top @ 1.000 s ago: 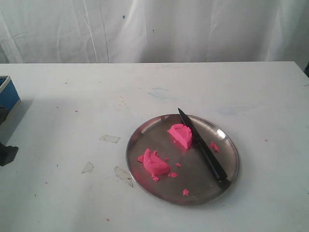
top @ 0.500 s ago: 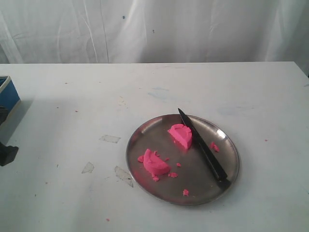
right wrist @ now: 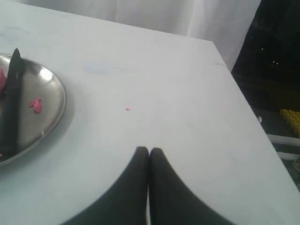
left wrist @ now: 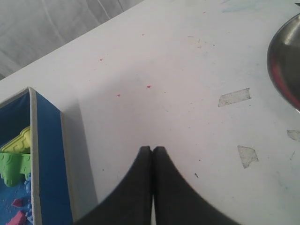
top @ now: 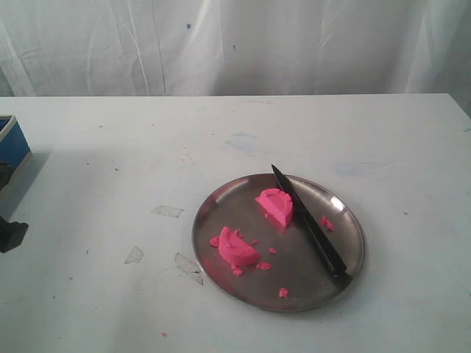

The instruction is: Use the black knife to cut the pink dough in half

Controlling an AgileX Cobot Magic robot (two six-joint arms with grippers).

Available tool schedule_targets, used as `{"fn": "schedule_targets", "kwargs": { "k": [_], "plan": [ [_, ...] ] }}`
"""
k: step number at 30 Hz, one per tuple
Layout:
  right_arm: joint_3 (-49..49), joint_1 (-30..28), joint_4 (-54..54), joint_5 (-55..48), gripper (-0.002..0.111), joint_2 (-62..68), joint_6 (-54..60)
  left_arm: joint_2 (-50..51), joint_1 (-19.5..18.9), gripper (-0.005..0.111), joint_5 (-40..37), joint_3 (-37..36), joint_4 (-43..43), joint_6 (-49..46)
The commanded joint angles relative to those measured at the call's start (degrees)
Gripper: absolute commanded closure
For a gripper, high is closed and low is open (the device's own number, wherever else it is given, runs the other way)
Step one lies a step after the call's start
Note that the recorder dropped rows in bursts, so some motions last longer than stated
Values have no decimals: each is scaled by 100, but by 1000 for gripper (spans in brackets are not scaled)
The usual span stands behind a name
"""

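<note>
1. On the white table [top: 110, 147], a steel plate [top: 213, 213] carries the pink dough, cut into two half-round chunks: one [top: 275, 206] nearer the far rim, the other [top: 237, 248] toward the near left, well apart.
2. Beside the farther chunk lies the black knife [top: 309, 224], flat on the plate, touching no gripper.
3. Left gripper [left wrist: 152, 151]: fingertips pressed together, holding nothing, above bare table near a blue box [left wrist: 47, 154].
4. Right gripper [right wrist: 149, 151]: likewise closed and empty, off the plate's edge.

Two dough halves [top: 257, 226] on plate [top: 213, 243], knife [top: 309, 224] along their right.
</note>
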State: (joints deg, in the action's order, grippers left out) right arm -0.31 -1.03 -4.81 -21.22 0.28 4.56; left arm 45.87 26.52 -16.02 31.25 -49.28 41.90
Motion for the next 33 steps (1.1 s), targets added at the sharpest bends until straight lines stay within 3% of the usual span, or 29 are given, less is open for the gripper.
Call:
{"fn": "schedule_targets", "kwargs": {
  "k": [1,6,10,13,18,22,23,24,25,26,27,29,30,32,33],
  "plan": [
    [31,-36,13,18,108,-28,25,-239,-179,107,22,-47,-23,32],
    [31,-10,44,18,108,-28,25,-1258,-1734,107,1103,-47,47,32],
    [31,-10,44,18,108,-28,25,-2338,-3018,107,1164,-47,47,32],
    [31,-10,44,18,108,-28,25,-2914,-3569,107,1148,-47,47,32],
    [31,-10,44,18,108,-28,25,-3491,-3908,107,1079,-47,47,32],
    [31,-10,44,18,108,-28,25,-3718,-3908,107,2636,-419,313,32],
    [31,-10,44,18,108,-28,25,-3800,-3908,107,3036,-553,650,-35],
    [31,-10,44,18,108,-28,25,-3952,-3870,107,3668,-824,1824,-601],
    [31,-10,30,18,108,-28,25,-4023,-3825,107,4197,-1043,3234,-2227],
    [31,-10,30,18,108,-28,25,-4082,-3781,107,4163,-1104,3963,-3378],
    [31,-10,30,18,108,-28,25,-4158,-3700,107,3518,-1123,5403,-5525],
    [31,-10,30,18,108,-28,25,-4246,-3656,107,2080,-1169,7646,-6769],
    [31,-10,30,18,108,-28,25,-4246,-3656,107,1818,-1261,7525,-6671],
    [31,-10,30,18,108,-28,25,-4246,-3667,107,587,-1537,5808,-4791],
    [31,-10,30,18,108,-28,25,-4246,-3667,107,-469,-1685,5303,-2978]
  ]
}}
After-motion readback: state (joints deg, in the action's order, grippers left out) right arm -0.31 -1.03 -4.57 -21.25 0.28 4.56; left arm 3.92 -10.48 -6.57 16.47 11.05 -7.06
